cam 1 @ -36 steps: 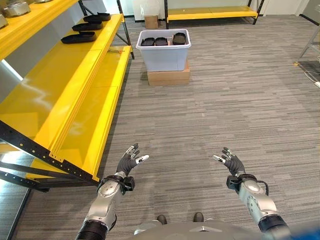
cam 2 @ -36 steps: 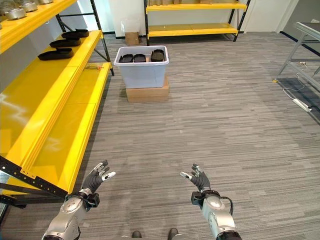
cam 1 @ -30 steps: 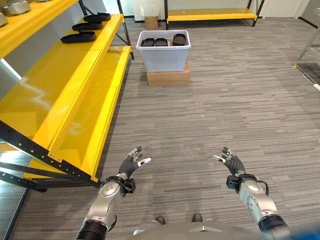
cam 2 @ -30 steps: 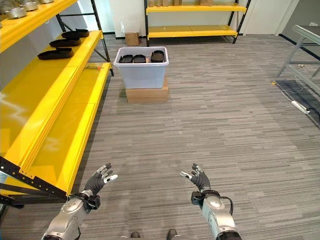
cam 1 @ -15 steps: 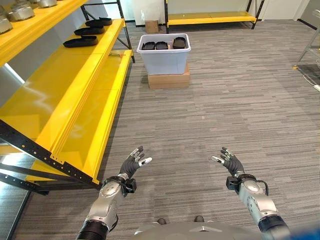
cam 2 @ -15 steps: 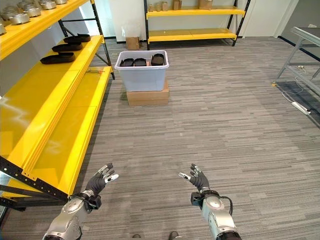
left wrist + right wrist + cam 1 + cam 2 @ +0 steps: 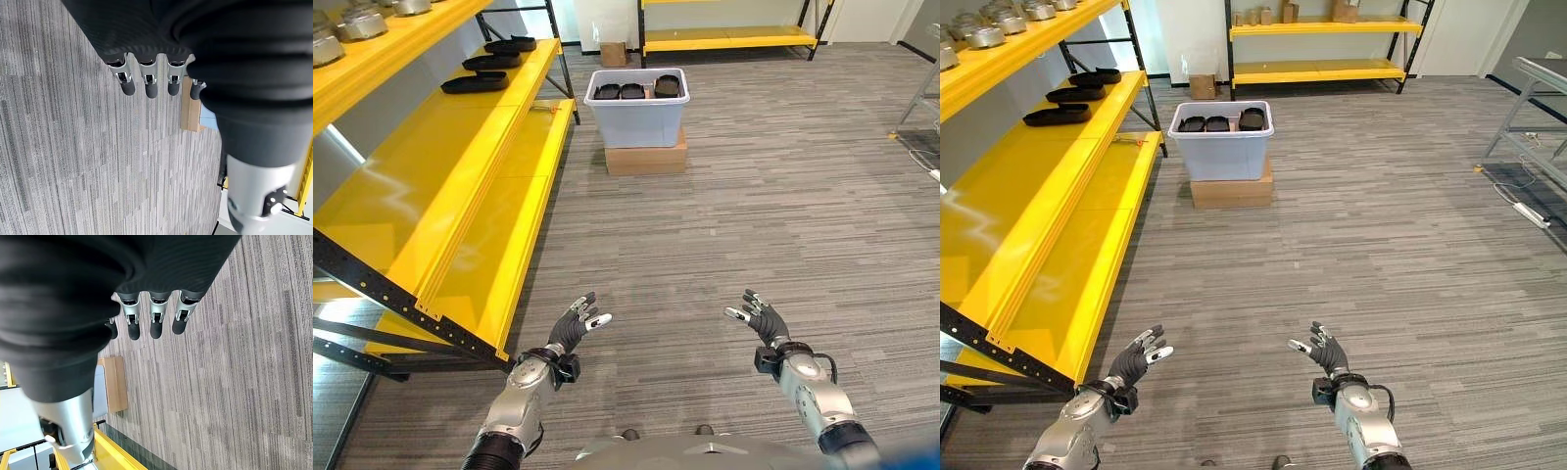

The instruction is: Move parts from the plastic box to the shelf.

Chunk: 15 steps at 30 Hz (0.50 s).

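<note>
Both hands are empty right now. Your left hand [image 7: 576, 326] is low in the picture, a bit left of the middle, with its fingers spread and loose. Your right hand [image 7: 759, 320] is low and a bit right of the middle, and its fingers are loose and spread too. They hang over the grey floor [image 7: 754, 196] and touch nothing.

Look for the parts [image 7: 637, 90]. They are dark and flat, and they lie side by side in the plastic box [image 7: 636, 106], at the top of the picture near the middle. That box is pale and has no lid. It sits on a flat brown cardboard box [image 7: 645, 158] on the floor. It is well apart from both your hands.

Now look at the shelf [image 7: 450, 186]. It is big and yellow and runs along the left side of the picture, from the lower left up to the top. Some dark parts [image 7: 476, 84] already lie on it near the far end, just left of the plastic box. Shiny metal things [image 7: 979, 33] sit on the higher level in the upper left corner.

You look to be at the step of going to the box for a part. Nothing is picked up yet. Next, you need to walk closer to the box, because your hands cannot reach it from where you are. Then bring a hand down over one dark part and close the fingers round it.
</note>
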Motion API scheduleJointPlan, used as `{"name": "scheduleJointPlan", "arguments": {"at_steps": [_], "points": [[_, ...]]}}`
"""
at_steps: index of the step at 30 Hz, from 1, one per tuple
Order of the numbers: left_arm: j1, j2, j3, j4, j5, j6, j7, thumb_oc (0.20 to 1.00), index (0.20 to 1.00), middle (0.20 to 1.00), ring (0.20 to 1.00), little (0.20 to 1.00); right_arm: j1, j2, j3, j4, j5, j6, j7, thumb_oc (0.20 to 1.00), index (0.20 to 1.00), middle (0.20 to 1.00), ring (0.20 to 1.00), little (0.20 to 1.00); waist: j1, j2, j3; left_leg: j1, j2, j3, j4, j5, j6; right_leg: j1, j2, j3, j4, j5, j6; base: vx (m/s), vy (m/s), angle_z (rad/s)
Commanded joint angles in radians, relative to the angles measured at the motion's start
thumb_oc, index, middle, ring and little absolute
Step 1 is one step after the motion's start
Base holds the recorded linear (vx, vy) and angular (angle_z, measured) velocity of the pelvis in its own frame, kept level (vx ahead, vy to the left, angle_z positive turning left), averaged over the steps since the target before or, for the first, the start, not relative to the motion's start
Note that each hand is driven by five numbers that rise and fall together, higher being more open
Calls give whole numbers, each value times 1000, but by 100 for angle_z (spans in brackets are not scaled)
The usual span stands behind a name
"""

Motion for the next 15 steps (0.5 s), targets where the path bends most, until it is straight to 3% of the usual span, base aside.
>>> {"name": "scheduleJointPlan", "arguments": {"at_steps": [1, 4, 5, 8, 10, 11, 12, 15], "points": [[-70, 24, -20, 29, 14, -38, -35, 1000, 1000, 1000, 1000, 1000, -46, 4, -29, -33, 4, -58, -29, 1000, 1000, 1000, 1000, 1000, -15, -14, 20, 14, -32, 34, 12, -47, 15, -35, -63, -9, 136, -8, 103, -9, 279, 0], [-83, 30, -25, 26, 40, -45, -30, 1000, 1000, 1000, 1000, 1000, -51, 10, -36, -34, -7, -46, -44, 1000, 1000, 1000, 1000, 1000, -21, -10, 30, 9, -43, 36, 12, -50, 34, -76, -75, -14, 241, -1, 117, -23, 245, -2], [-101, 35, -32, 26, 28, -44, 15, 1000, 1000, 1000, 1000, 1000, -54, 13, -32, -45, -8, -60, -49, 1000, 1000, 1000, 1000, 1000, -28, -2, 48, 8, -48, 28, 12, -52, 46, -178, -109, -5, 413, 65, 139, -52, 285, -8], [-108, 32, -26, 44, 13, -51, 15, 1000, 1000, 1000, 1000, 1000, -48, 19, -29, -68, -22, -74, -56, 1000, 1000, 1000, 1000, 1000, -30, 7, 64, 9, -48, 21, 12, -58, 48, -259, -136, -16, 553, 106, 144, 4, 171, 1], [-102, 31, -27, 45, 30, -65, 20, 1000, 1000, 1000, 1000, 1000, -43, 19, -37, -73, -29, -72, -60, 1000, 1000, 1000, 1000, 1000, -38, -1, 70, 19, -56, 13, 12, -69, 46, -296, -125, -16, 524, 128, 148, 89, 34, -5], [-100, 30, -28, 43, 27, -68, 26, 1000, 1000, 1000, 1000, 1000, -40, 16, -43, -74, -35, -73, -62, 1000, 1000, 1000, 1000, 1000, -45, -10, 73, 28, -63, 9, 12, -78, 43, -305, -112, -15, 460, 133, 149, 211, -77, -10], [-96, 31, -27, 32, 24, -67, 26, 1000, 1000, 1000, 1000, 1000, -33, 11, -57, -74, -30, -78, -51, 1000, 1000, 1000, 1000, 1000, -55, -30, 76, 40, -77, -2, 12, -91, 39, -313, -92, -9, 310, 147, 155, 199, -92, -1], [-88, 34, -35, 26, 32, -67, 22, 1000, 1000, 1000, 1000, 1000, -26, 7, -67, -64, -35, -104, -39, 1000, 1000, 1000, 1000, 1000, -56, -46, 85, 58, -88, -13, 12, -109, 39, -323, -89, -15, 186, 201, 172, 242, -120, 17]]}}
